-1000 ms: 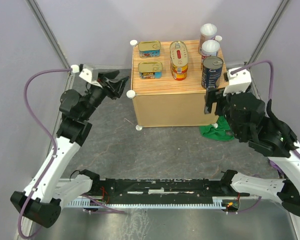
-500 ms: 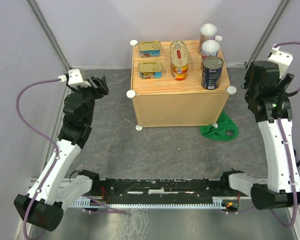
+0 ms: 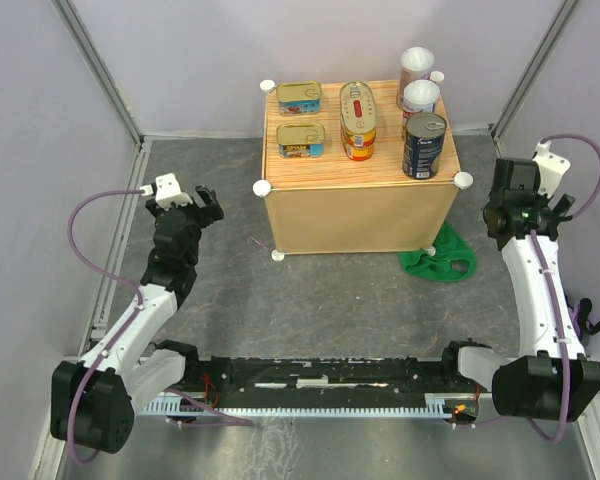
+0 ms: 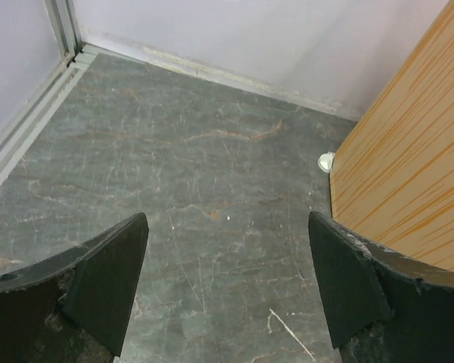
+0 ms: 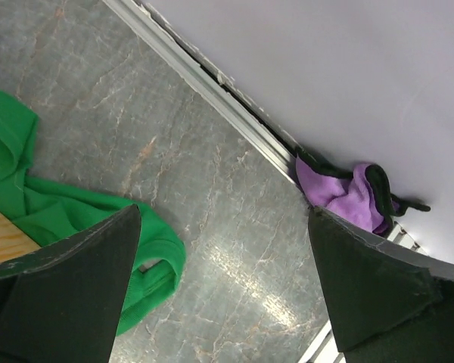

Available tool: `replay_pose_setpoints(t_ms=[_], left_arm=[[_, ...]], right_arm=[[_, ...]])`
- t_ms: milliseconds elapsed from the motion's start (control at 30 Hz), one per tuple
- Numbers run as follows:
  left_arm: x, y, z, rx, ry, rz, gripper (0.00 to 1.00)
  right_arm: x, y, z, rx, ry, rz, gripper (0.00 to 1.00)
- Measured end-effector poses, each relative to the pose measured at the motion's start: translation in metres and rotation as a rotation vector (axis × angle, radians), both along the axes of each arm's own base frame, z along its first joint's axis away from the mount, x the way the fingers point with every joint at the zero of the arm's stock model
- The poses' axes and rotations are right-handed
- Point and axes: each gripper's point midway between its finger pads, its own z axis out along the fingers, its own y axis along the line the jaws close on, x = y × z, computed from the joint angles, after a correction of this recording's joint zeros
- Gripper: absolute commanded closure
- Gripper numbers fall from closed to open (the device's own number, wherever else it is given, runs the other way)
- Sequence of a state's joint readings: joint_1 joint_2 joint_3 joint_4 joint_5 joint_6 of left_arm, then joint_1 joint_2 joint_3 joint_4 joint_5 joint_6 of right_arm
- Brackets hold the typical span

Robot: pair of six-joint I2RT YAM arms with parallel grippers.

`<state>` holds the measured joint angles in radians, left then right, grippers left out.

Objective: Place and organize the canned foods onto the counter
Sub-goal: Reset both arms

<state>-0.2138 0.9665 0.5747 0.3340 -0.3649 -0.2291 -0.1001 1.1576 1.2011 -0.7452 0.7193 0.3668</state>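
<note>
Nearest the arm bases, the left gripper (image 4: pixel 227 227) hangs off the counter's (image 3: pixel 360 215) left side, over the grey floor (image 4: pixel 174 151). Its jaws are spread wide with only floor showing between them, and the counter's tan wall fills the right of its wrist view. Over on the counter's right side, the right gripper (image 5: pixel 223 215) is spread wide too, gripping nothing. It looks down at the green cloth (image 3: pixel 438 258), which lies crumpled at the foot of the counter's near right corner. A purple cloth (image 5: pixel 337 193) sits against the wall rail, farther out on that same side.

Now up onto the counter's striped top, and all the canned foods are there. Along the near edge there's a rectangular gold tin (image 3: pixel 300 139) at left, an oval tin (image 3: pixel 358 140) with a red label in the middle, and the dark blue can (image 3: pixel 424 143) at the near right corner. Behind them come a second rectangular tin (image 3: pixel 300 97) and a white-lidded can (image 3: pixel 420 96). At the counter's far right corner, another white-lidded can (image 3: pixel 416 62) stands right by the edge.
</note>
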Motion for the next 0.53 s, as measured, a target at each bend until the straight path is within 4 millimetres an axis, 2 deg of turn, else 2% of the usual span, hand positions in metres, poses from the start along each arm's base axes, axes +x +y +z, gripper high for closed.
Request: replay_pose_setpoints(t_ms=[67,167,533], left_arm=[[-0.002,0.000,-0.010,-0.003,0.012,0.001,0.07],[-0.003,0.001,-0.013,-0.012,0.000,0.002,0.07],[-0.010,0.002,0.003,-0.031,-0.075,0.002,0.07]], right_arm=[[-0.005,0.001,-0.010,0.003,0.014,-0.003,0.01],[-0.012,-0.001,-0.009,0.001,-0.012,-0.032,0.01],[-0.019,-0.001,0.007,0.012,-0.149,-0.115,0.01]])
